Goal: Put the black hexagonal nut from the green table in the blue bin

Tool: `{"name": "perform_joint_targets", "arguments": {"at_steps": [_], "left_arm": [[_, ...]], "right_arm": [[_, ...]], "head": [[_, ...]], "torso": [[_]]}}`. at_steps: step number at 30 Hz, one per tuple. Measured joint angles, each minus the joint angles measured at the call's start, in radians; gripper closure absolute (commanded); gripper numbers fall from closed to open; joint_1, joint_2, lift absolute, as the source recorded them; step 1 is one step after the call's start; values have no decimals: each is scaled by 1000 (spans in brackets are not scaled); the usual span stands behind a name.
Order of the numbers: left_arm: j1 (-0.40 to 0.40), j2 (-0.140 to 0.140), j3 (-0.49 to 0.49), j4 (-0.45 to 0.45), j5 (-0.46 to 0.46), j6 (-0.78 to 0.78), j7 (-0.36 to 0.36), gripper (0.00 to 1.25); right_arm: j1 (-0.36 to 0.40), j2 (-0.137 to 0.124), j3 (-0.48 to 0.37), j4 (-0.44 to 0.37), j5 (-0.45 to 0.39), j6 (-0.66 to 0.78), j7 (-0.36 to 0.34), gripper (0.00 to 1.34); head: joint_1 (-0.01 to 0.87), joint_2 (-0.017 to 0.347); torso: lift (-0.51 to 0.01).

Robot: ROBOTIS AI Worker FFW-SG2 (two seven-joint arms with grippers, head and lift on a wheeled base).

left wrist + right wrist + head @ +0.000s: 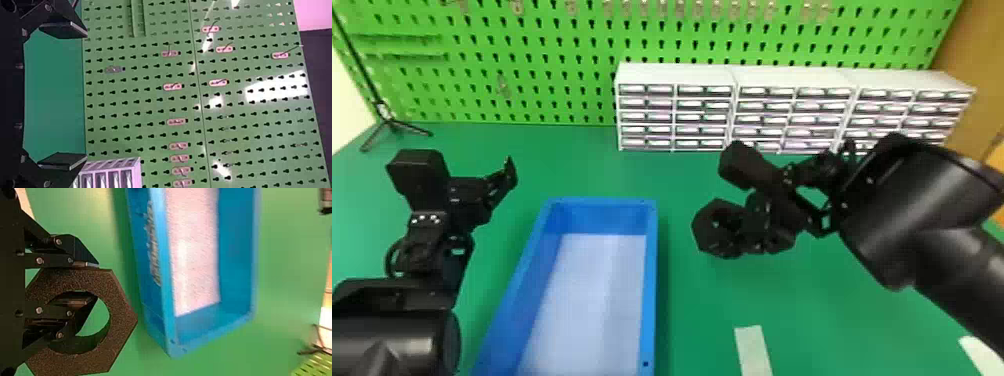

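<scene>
- Where the head view covers the green table [832, 310], the blue bin [651, 280] lies left of centre, long sides running from near to far, pale floor exposed.
- Head view, right side: the right gripper [749, 225] is positioned above the table, to the right of the bin's far half. It carries the black nut [704, 235] at its left end, beside the bin and apart from its rim.
- Head view, left side: the left gripper [502, 180] is located left of the bin's far end, raised and directed toward the far side.
- Head view, far side: the green pegboard [532, 75] stands behind the table. White drawer units [677, 72] stand against it, centre to right. A small black tripod [387, 122] is at the far left.
- Head view, near side: one white strip [753, 350] lies on the table right of the bin; a second [984, 356] lies at the near right.
- Left wrist view: the left gripper [84, 94] has its fingers set wide apart, with a bare gap between them. The pegboard carries several hooks [176, 122].
- Right wrist view: the right gripper [88, 282] is clamped on one side of the nut's ring, one finger against the outer flat and the other in the hole.
</scene>
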Motion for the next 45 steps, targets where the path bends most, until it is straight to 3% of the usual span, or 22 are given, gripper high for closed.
{"name": "perform_joint_targets", "arguments": {"at_steps": [9,25,37,45], "left_arm": [[10,0,7,-2,3,3,0,174],[9,0,3,-2,3,9,0,174],[6,0,-1,-2,1,11,0,174],[4,0,-2,-2,0,12,0,174]], "right_arm": [[-42,39,-11,-9,-7,2,2,1015],[-92,154,20,-8,-29,-14,-22,1015],[-121,205,70,19,-100,-51,-73,1015],[-132,223,114,56,-157,-83,-106,1015]], "head": [[683,28],[683,28],[683,28],[683,28]], "torso": [[-96],[-96],[-96],[-96]]}}
